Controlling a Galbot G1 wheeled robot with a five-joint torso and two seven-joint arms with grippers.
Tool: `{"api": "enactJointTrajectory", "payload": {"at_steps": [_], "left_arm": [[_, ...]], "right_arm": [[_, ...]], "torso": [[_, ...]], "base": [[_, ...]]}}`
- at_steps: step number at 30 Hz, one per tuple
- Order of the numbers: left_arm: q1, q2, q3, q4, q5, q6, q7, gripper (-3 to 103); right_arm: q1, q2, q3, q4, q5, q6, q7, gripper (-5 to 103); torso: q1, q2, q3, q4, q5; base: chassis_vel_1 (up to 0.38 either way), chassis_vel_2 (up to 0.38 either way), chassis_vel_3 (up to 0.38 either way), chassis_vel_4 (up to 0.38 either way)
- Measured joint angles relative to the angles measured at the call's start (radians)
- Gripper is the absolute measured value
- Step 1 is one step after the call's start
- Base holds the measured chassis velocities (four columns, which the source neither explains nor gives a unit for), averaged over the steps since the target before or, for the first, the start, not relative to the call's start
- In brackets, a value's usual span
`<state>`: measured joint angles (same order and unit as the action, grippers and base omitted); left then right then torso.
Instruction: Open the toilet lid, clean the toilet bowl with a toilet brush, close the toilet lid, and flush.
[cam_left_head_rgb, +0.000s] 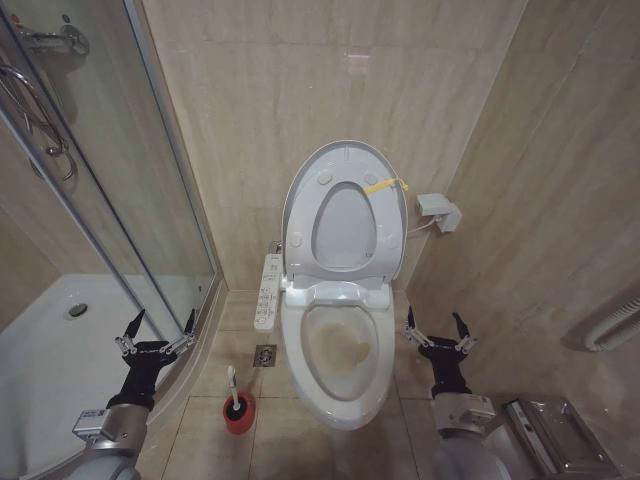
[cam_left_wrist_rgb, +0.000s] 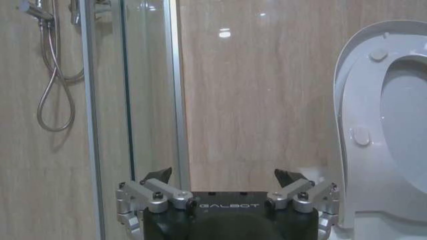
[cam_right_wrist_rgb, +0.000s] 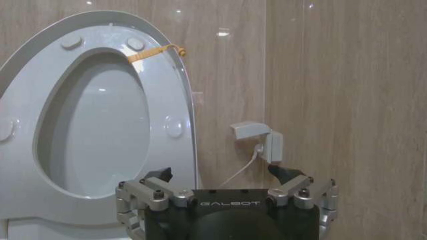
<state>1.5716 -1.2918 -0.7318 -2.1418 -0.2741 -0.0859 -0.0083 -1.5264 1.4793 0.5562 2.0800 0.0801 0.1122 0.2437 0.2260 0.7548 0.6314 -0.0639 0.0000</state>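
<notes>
The toilet lid (cam_left_head_rgb: 345, 235) stands raised against the back wall with the seat ring (cam_left_head_rgb: 300, 222) up against it; a yellow strap (cam_left_head_rgb: 385, 186) hangs at its edge. Below, the toilet bowl (cam_left_head_rgb: 296, 345) lies uncovered, its inside stained yellowish-brown. The toilet brush (cam_left_head_rgb: 232, 384) stands in its red cup holder (cam_left_head_rgb: 238, 412) on the floor left of the bowl. My left gripper (cam_left_head_rgb: 162, 318) is open, above the floor left of the brush. My right gripper (cam_left_head_rgb: 433, 318) is open to the right of the bowl. The right wrist view shows the lid (cam_right_wrist_rgb: 93, 135) and strap (cam_right_wrist_rgb: 150, 52) beyond my open right gripper (cam_right_wrist_rgb: 220, 172).
A glass shower enclosure (cam_left_head_rgb: 130, 200) and white curved shower tray (cam_left_head_rgb: 50, 350) fill the left side. A white button-panel strip (cam_left_head_rgb: 270, 292) sticks out at the bowl's left; a floor drain (cam_left_head_rgb: 265, 354) lies below it. A wall socket (cam_left_head_rgb: 438, 210) sits to the lid's right. A metal box (cam_left_head_rgb: 560, 435) lies at the lower right.
</notes>
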Motion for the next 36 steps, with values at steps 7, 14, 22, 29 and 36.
{"api": "enactJointTrajectory", "payload": {"at_steps": [7,14,22,29,36], "left_arm": [[0.000,0.000,0.000,0.000,0.000,0.000,0.000,100],[0.000,0.000,0.000,0.000,0.000,0.000,0.000,100],[0.000,0.000,0.000,0.000,0.000,0.000,0.000,100],[0.000,0.000,0.000,0.000,0.000,0.000,0.000,100],[0.000,0.000,0.000,0.000,0.000,0.000,0.000,100]], "right_arm": [[0.000,0.000,0.000,0.000,0.000,0.000,0.000,100],[0.000,0.000,0.000,0.000,0.001,0.000,0.000,100],[0.000,0.000,0.000,0.000,0.001,0.000,0.000,100],[0.000,0.000,0.000,0.000,0.000,0.000,0.000,100],[0.000,0.000,0.000,0.000,0.000,0.000,0.000,100]], "torso": [[0.000,0.000,0.000,0.0000,0.0000],[0.000,0.000,0.000,0.0000,0.0000],[0.000,0.000,0.000,0.0000,0.0000],[0.000,0.000,0.000,0.0000,0.0000],[0.000,0.000,0.000,0.0000,0.0000]], "base": [[0.000,0.000,0.000,0.000],[0.000,0.000,0.000,0.000],[0.000,0.000,0.000,0.000],[0.000,0.000,0.000,0.000],[0.000,0.000,0.000,0.000]]}}
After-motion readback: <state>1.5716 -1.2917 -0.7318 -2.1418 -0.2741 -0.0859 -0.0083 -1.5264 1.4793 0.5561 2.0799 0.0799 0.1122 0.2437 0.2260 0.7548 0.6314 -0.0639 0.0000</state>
